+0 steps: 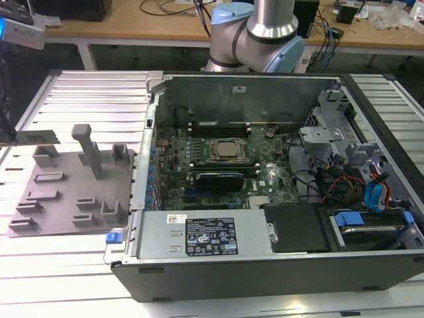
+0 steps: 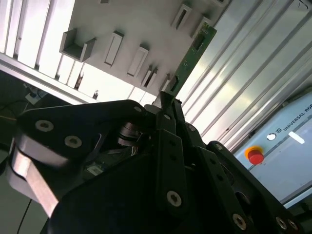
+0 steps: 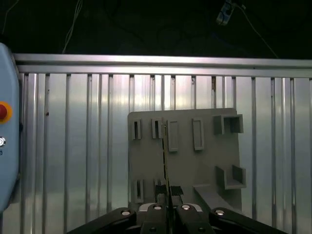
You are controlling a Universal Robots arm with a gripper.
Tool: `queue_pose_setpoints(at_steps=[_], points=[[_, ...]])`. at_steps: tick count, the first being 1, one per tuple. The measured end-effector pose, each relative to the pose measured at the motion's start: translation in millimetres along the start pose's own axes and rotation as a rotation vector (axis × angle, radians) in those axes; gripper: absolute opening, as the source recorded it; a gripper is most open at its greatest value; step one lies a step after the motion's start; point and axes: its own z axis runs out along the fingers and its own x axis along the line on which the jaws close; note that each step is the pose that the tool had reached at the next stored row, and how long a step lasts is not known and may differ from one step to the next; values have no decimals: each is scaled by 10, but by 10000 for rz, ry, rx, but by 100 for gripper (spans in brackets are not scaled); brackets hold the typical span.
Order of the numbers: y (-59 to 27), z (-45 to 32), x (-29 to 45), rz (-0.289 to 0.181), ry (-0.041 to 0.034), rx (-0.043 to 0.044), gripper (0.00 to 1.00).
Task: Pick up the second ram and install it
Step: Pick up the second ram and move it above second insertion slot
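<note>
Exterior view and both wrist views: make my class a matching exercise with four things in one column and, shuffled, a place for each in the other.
Things
1 ram
2 grey tray
3 CPU socket
4 red button

Places
A inside the open case
B clamped in the pincer
C on a pale panel
D flat on the slatted table, beside the case

Pairs: 1-B, 2-D, 3-A, 4-C

I count one thin green circuit-board stick (image 2: 191, 56), one grey plastic slotted plate (image 1: 64, 212), one open black computer case (image 1: 265, 278), one red button (image 2: 255, 156).
</note>
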Motion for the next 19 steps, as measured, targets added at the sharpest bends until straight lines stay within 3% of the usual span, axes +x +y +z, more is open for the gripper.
queue_pose_setpoints(at_steps=[1,5,12,17,19], points=[[3,-74,-2,-1,-3,1,11],[10,-199,-5,0,-6,0,11],[-5,-222,-5,-4,-6,-2,11],[-161,-228,-4,-1,-8,0,11],[-263,-232,-3,-1,-8,0,11]])
